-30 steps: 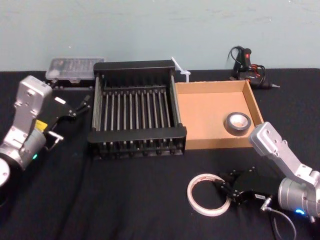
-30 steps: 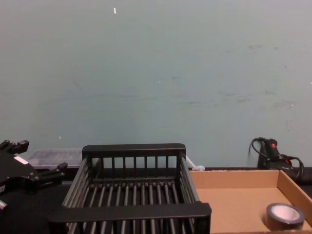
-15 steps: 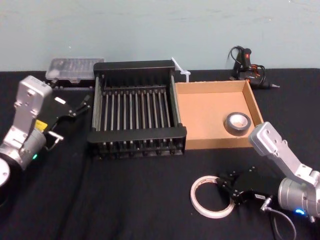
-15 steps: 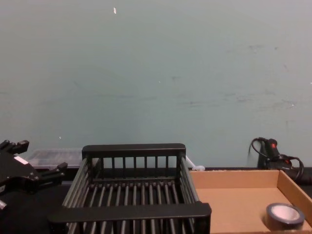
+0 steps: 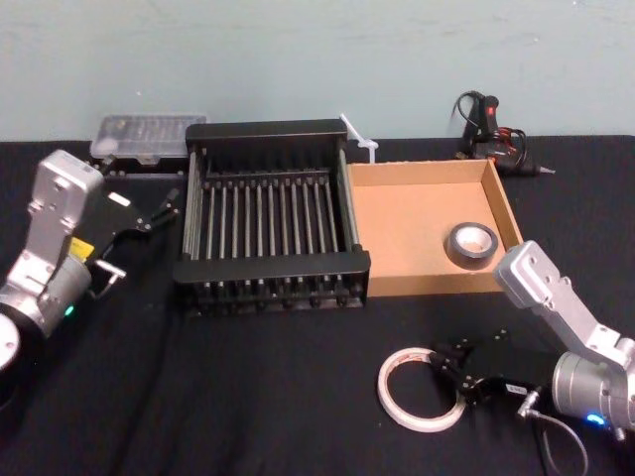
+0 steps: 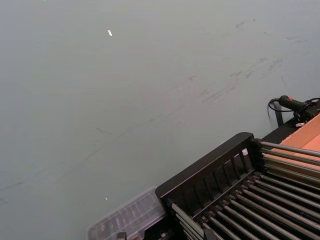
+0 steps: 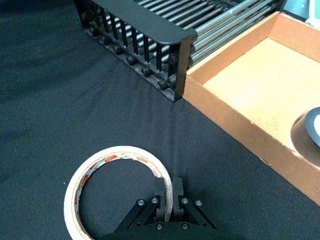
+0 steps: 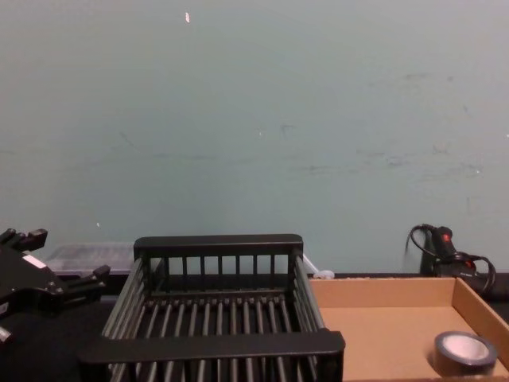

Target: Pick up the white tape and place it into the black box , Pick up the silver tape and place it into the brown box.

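The white tape (image 5: 385, 385) lies flat on the black cloth near the front, in front of the brown box (image 5: 427, 283). My right gripper (image 5: 458, 369) is shut on the ring's right-hand wall. In the right wrist view one finger sits inside the white tape (image 7: 120, 151) and one outside. The silver tape (image 5: 470, 245) lies flat in the brown box's right half, also seen in the chest view (image 8: 464, 352). The black box (image 5: 270, 129) stands left of the brown one, with nothing on its slatted floor. My left gripper (image 5: 164, 205) is parked open beside the crate's left side.
A clear plastic case (image 5: 149, 134) lies behind the left arm. A black glue gun (image 5: 486, 124) with its cord rests at the back right. A white plastic piece (image 5: 359, 137) pokes up between the two boxes. Black cloth stretches bare along the front left.
My right gripper's fingers have drawn together on the white tape's wall, and the ring has slid slightly to the right. The left arm has not moved.
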Controlling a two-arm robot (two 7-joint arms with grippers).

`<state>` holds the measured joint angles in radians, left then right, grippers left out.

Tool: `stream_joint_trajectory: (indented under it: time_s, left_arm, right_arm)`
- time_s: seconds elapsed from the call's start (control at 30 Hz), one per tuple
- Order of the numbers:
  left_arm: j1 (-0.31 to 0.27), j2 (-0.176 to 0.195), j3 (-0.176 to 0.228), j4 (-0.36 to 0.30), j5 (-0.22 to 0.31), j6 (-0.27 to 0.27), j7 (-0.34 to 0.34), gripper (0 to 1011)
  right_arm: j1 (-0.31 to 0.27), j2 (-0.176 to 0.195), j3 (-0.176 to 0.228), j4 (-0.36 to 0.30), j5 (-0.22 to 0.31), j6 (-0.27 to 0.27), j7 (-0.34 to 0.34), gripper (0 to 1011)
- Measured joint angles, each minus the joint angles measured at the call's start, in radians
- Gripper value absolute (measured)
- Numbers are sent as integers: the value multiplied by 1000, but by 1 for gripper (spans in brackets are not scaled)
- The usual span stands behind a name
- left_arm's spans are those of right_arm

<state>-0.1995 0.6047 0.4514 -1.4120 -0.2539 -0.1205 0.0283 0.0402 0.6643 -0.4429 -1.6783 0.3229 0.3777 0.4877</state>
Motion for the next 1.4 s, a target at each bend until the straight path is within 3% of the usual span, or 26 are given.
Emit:
stream_joint_trajectory:
  time_s: [0.6, 1.07, 1.4]
  left_arm:
    - [0, 0, 0, 0, 0, 0, 0, 1001]
    - [0, 0, 0, 0, 0, 0, 0, 1001]
    - [0, 0, 0, 0, 0, 0, 0, 1001]
  right_arm:
    - [2, -16, 57, -25, 76, -1, -33, 94]
    - [61, -51, 108, -9, 95, -8, -102, 94]
    - [103, -75, 123, 9, 98, 0, -125, 94]
